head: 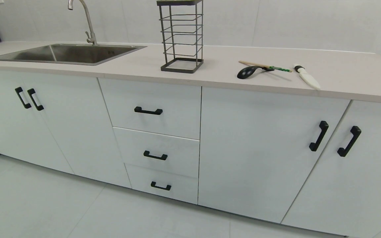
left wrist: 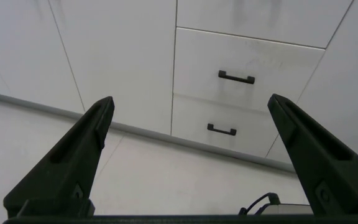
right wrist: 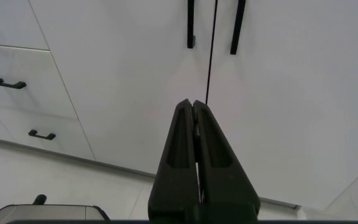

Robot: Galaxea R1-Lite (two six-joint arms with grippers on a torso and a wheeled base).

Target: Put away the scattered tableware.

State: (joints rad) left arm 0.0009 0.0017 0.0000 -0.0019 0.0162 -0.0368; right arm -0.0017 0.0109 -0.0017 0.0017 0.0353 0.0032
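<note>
Spoon (head: 248, 71) on counter (head: 342, 71), right of rack (head: 181, 36)

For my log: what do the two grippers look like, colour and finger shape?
Both the left gripper and right gripper are matte black, with two long wedge-shaped fingers that taper to narrow tips. Each finger has a shallow recessed panel along its side. No markings are visible.

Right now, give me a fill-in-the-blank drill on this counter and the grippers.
The spoon, chopsticks and knife lie on the rack's ____ side.
The sink is on its ____ side.
The left gripper is ____.
The right gripper is ____.
Missing: right, left, open, shut.
</note>
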